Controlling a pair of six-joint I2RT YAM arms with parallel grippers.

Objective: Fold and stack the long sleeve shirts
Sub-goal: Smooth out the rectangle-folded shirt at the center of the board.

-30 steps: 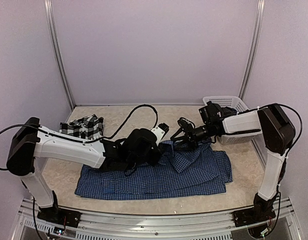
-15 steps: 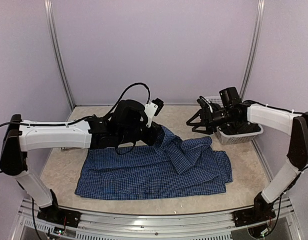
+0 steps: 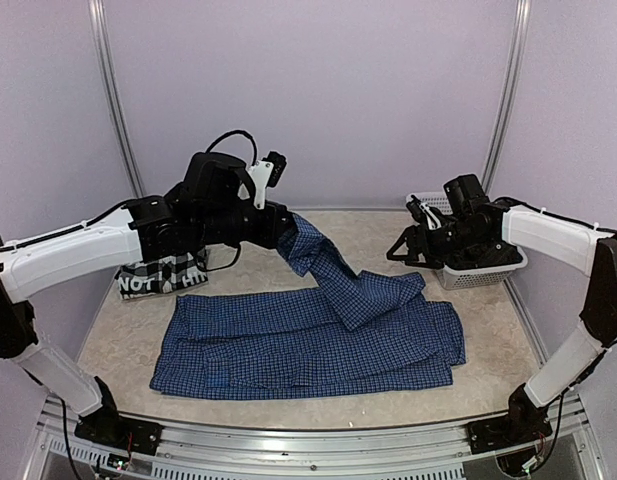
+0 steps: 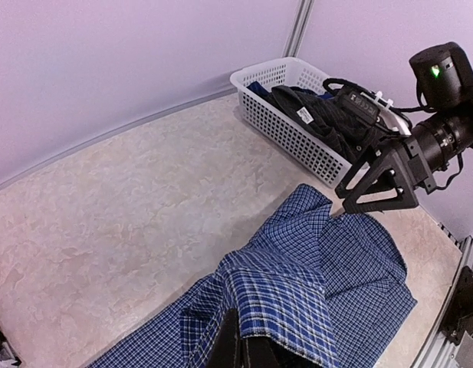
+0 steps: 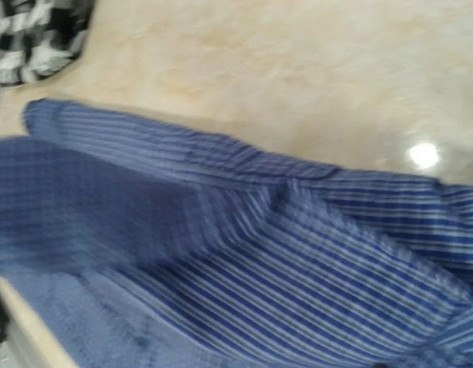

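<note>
Top view: left gripper (image 3: 286,228) clenched on a bunched part of the blue shirt (image 3: 308,350), held up above the table (image 3: 118,340) at back centre-left. Cloth hangs from the jaws in a strip slanting down right to the rest of the shirt. The rest lies spread flat across the front middle of the table, long side left to right. Plaid shirt (image 3: 163,275) sits bundled at back left, under the left arm, white letters showing, apart from the blue shirt. Right gripper (image 3: 403,250) is released, jaws wide, nothing between them, hovering near the blue shirt's far right corner, just beside the basket (image 3: 478,272). The basket is at the back right, partly hidden by the right arm.

Left wrist: own fingers (image 4: 240,349) at the bottom edge, closed tight on blue check cloth. Shirt folds pile up right in front of them. Right gripper (image 4: 349,195) is empty, its tips above the shirt's far edge; touching or not, cannot tell. The white basket (image 4: 297,142) behind holds dark clothes (image 4: 313,115).

Right wrist: blurred. Blue shirt (image 5: 259,261) fills the lower frame, bare table (image 5: 259,69) above it, plaid shirt (image 5: 37,34) in the top left corner. Own fingers cannot be made out here.
</note>
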